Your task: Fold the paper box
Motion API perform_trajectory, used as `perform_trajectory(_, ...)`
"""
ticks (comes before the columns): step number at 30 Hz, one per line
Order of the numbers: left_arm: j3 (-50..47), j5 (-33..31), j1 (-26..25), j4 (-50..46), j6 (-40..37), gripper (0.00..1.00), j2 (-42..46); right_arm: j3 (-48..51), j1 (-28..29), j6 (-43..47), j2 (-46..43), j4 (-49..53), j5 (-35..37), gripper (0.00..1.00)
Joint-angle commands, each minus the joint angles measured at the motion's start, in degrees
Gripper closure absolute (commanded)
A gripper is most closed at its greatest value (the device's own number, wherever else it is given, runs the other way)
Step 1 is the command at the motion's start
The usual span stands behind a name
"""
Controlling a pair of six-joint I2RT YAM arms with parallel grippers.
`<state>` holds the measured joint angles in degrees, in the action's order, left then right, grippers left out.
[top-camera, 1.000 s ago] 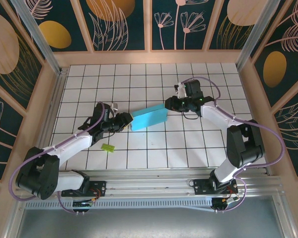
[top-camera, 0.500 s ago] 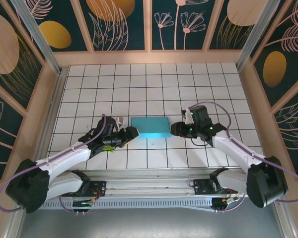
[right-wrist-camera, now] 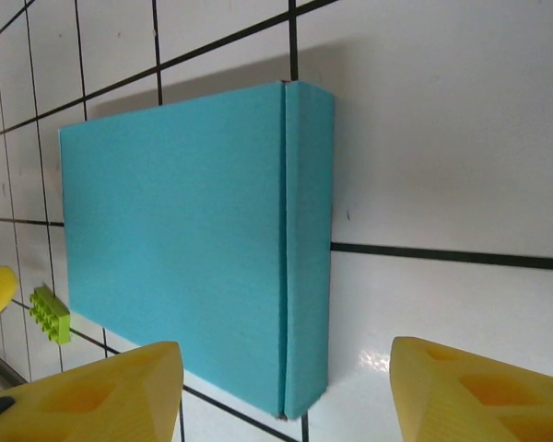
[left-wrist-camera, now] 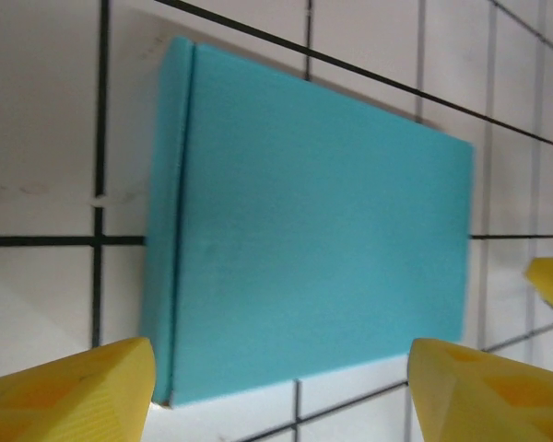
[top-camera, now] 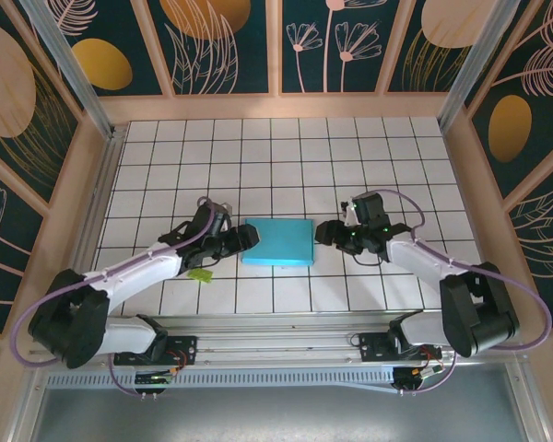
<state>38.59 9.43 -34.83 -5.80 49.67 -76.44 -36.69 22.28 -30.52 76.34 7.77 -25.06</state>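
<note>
The paper box [top-camera: 277,242] lies flat and closed on the tiled table, a turquoise rectangle about two tiles wide. My left gripper [top-camera: 246,239] stands open just off its left end. In the left wrist view the box [left-wrist-camera: 313,249] sits ahead of the left gripper [left-wrist-camera: 281,391], whose yellow fingertips [left-wrist-camera: 92,387] are spread wide and clear of it. My right gripper [top-camera: 323,233] stands open off the box's right end. In the right wrist view the right gripper [right-wrist-camera: 286,387] faces the box's side wall [right-wrist-camera: 309,239] without touching it.
A small lime-green toy brick lies on the tiles under the left arm, and the brick [right-wrist-camera: 51,314] also appears beyond the box in the right wrist view. Wooden walls ring the table [top-camera: 258,147], with open tiles behind the box.
Both grippers opened and let go of the box. It came down from a tilted hold to lie flat, slightly nearer the front edge. Both arms drew toward the front.
</note>
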Motion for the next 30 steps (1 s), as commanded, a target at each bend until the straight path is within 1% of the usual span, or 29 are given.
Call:
perform_trajectory(1, 3.4, -5.5, 0.1, -2.0, -4.4, 0.28, -3.7, -0.6, 1.5, -2.6, 2.8, -6.5, 0.1, 0.42)
perform_trajectory(5, 5.8, -6.9, 0.0, -2.0, -5.0, 0.28, -8.3, -0.7, 4.3, -4.1, 6.9, -10.5, 0.3, 0.45)
perform_trajectory(9, 6.4, -5.6, 0.0, 0.7, -4.4, 0.29, -11.7, -1.1, 5.5, -5.5, 9.3, -12.8, 0.2, 0.48)
perform_trajectory(12, 5.9, -3.9, 0.0, 3.3, -3.7, 0.39, -13.5, -1.2, 6.2, -6.8, 10.1, -14.2, 0.0, 0.54)
perform_trajectory(14, 5.1, -2.0, 0.0, 5.8, -2.4, 0.50, -14.7, -1.3, 6.6, -7.5, 10.9, -15.0, -0.2, 0.57)
perform_trajectory(17, 4.7, -0.7, 0.0, 8.5, -0.5, 0.57, -15.8, -1.5, 7.1, -8.9, 11.9, -16.2, 0.4, 0.61)
perform_trajectory(21, 7.2, -3.4, 0.3, 8.6, -1.2, 0.58, -17.3, -2.1, 7.9, -12.2, 13.6, -20.2, 1.9, 0.64)
perform_trajectory(23, 8.9, -5.2, 1.5, 8.9, -2.1, 0.58, -19.1, -3.7, 8.1, -13.4, 15.7, -22.3, 2.6, 0.64)
perform_trajectory(28, 12.8, -0.9, 7.6, 13.2, -3.2, 0.57, -25.3, -12.1, 8.2, -14.5, 23.2, -24.3, 3.8, 0.64)
perform_trajectory(30, 15.6, 0.0, 9.7, 13.2, -4.3, 0.57, -27.4, -15.4, 8.5, -15.6, 26.7, -26.2, 3.5, 0.64)
